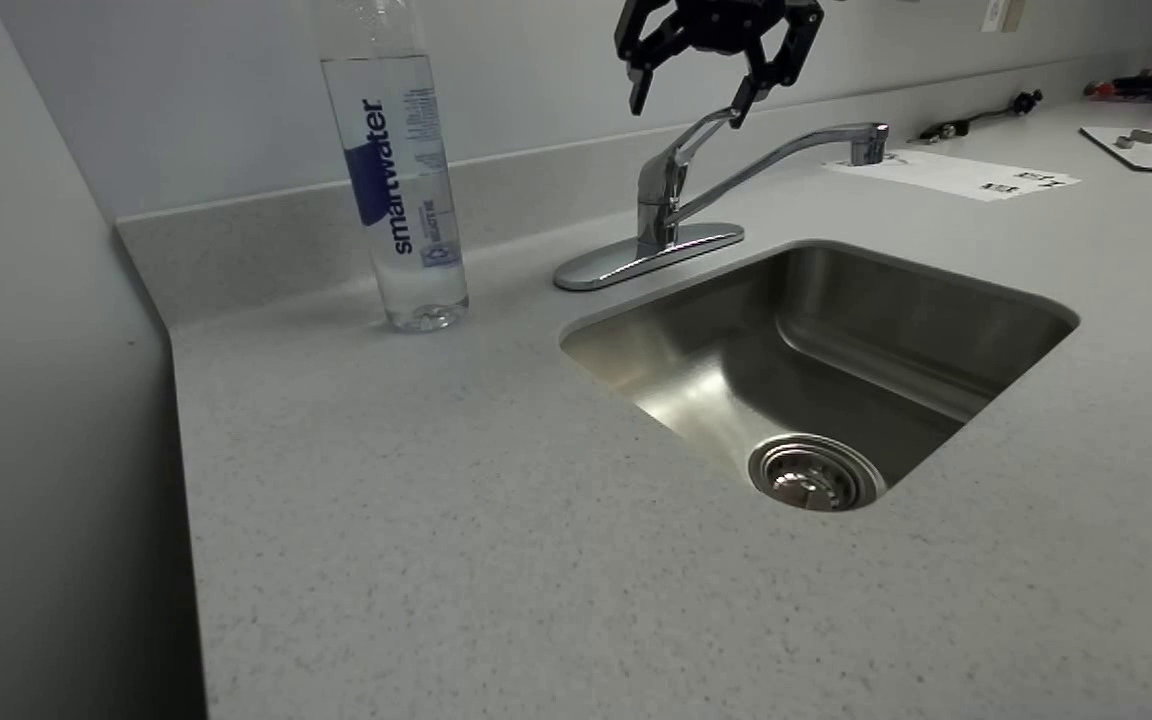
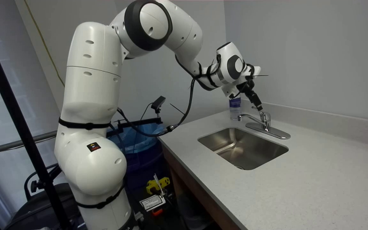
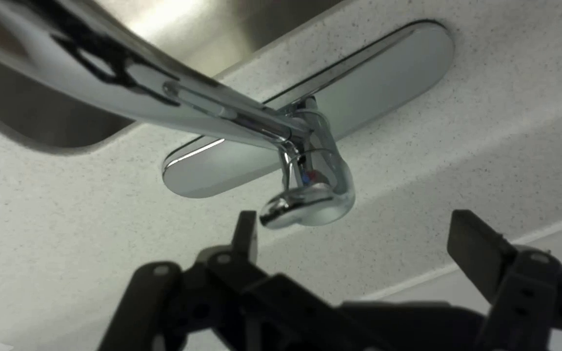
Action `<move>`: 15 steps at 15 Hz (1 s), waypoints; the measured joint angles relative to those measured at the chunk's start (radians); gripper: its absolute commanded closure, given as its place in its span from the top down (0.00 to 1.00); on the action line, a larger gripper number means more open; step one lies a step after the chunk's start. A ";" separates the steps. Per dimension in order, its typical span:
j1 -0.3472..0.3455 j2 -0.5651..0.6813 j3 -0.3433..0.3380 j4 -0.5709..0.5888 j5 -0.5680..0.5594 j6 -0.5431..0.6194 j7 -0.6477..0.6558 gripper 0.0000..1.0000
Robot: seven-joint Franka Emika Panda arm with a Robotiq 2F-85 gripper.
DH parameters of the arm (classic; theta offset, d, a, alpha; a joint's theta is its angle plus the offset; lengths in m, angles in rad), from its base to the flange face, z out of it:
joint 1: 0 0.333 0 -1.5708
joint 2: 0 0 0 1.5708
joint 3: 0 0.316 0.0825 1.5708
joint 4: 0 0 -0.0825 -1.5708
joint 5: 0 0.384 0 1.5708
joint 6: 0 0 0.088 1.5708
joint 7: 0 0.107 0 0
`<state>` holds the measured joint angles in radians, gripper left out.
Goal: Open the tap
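The tap point(image 1: 658, 190) stands just beneath the spread claw point(image 1: 688, 111).

Brand legible: "smartwater", on the clear bottle point(image 1: 398, 185).
The word runs upward along the bottle in dark letters, beside a blue patch point(image 1: 366, 185); the finer print adjoining it is too small to read. The sheet of paper point(image 1: 946, 175) on the bench point(image 1: 386, 500) carries dark printed marks, unreadable. In an exterior view, a black sticker point(image 2: 93, 146) on the robot arm point(image 2: 89, 95) and a white tag point(image 2: 152, 203) bear illegible print. In the wrist view, the tap point(image 3: 305, 129) shows a blurred blue and red mark point(image 3: 311, 177).
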<state>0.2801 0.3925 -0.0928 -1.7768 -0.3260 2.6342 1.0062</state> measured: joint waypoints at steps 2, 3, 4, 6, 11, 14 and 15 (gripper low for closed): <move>0.000 0.006 0.004 0.000 0.000 -0.008 -0.013 1.00; 0.000 0.008 0.006 0.000 0.000 -0.008 -0.020 1.00; 0.000 0.009 0.007 0.001 0.000 -0.008 -0.023 1.00; 0.001 0.011 0.011 0.003 0.000 -0.008 -0.025 1.00; 0.012 0.012 0.019 0.008 0.000 -0.007 -0.025 1.00; 0.027 0.012 0.026 0.018 0.000 -0.007 -0.025 1.00; 0.031 0.012 0.029 0.021 0.000 -0.007 -0.025 1.00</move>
<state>0.3114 0.4045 -0.0636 -1.7559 -0.3260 2.6271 0.9812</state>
